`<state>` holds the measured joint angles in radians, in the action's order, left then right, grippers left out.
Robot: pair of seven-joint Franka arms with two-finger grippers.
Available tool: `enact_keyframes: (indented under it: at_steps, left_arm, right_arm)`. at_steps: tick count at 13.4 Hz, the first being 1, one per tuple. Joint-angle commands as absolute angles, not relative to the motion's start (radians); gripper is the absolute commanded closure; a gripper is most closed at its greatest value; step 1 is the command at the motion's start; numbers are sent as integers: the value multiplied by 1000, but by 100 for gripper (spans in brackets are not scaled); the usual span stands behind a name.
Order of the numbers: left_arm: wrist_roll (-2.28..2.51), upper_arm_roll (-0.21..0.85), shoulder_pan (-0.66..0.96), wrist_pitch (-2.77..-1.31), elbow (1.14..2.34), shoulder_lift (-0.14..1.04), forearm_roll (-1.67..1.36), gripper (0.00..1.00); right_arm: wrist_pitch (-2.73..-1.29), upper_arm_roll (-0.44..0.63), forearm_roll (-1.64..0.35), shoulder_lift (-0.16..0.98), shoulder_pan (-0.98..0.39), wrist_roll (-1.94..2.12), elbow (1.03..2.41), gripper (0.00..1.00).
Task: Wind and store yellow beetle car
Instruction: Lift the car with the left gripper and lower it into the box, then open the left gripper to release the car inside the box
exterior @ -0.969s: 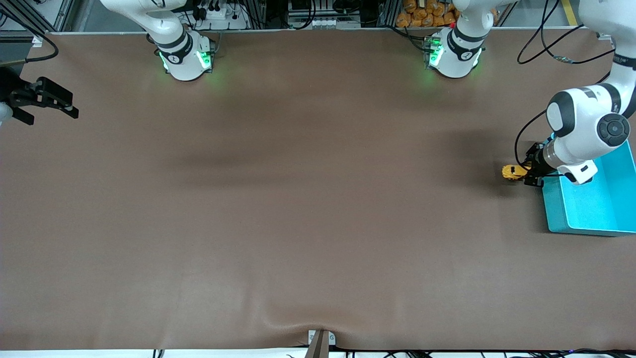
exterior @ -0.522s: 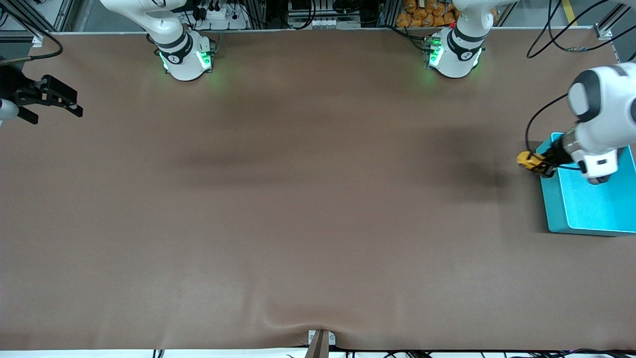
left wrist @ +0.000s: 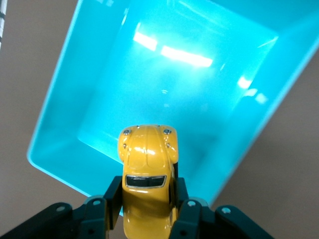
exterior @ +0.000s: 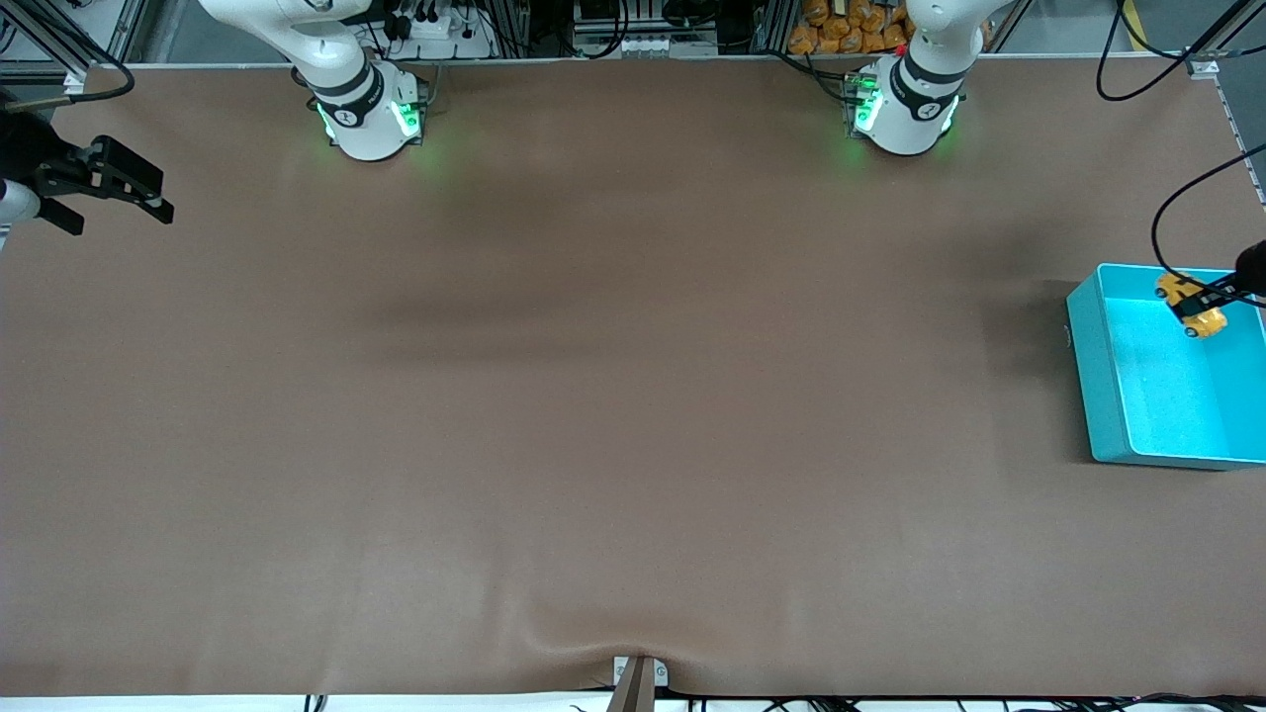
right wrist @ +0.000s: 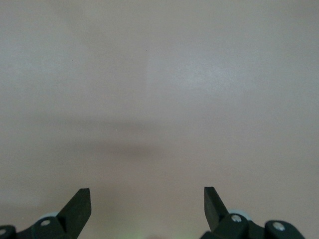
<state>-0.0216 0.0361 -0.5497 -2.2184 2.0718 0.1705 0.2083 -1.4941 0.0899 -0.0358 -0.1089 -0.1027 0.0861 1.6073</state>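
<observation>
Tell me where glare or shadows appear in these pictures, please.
Left wrist view: bright glare patches on the floor of the teal bin, above the yellow beetle car held by the left gripper. Front view: soft dark shadows on the brown table. Right wrist view: a faint shadow band under the open right gripper.

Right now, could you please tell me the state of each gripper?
Left gripper: shut on the car, over the bin.
Right gripper: open, empty, waiting over the table's right-arm end.
</observation>
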Motion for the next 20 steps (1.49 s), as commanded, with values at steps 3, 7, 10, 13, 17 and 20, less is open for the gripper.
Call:
enact_keyframes:
  at_steps: [3, 7, 10, 13, 17, 20]
  left_arm:
    - [-142, 51, -598, -2357, 2002, 337, 267, 100]
    - [-277, 52, -623, -2395, 1948, 423, 267, 100]
    - [-325, 54, -621, -2408, 1924, 466, 267, 99]
    - [-325, 55, -620, -2459, 1924, 502, 262, 97]
    - [-322, 55, -618, -2493, 1924, 522, 258, 84]
    - [-310, 55, -618, -2496, 1924, 531, 256, 43]
  right_arm:
    - [-1485, 100, -55, -123, -110, 48, 1611, 0]
    - [-1470, 106, -55, -123, -104, 51, 1609, 0]
    - [-1467, 106, -55, -123, -104, 54, 1609, 0]
    - [-1465, 106, -54, -123, -104, 54, 1609, 0]
    - [-1466, 106, -55, -123, -106, 54, 1609, 0]
    - [-1466, 106, -54, -123, -104, 54, 1609, 0]
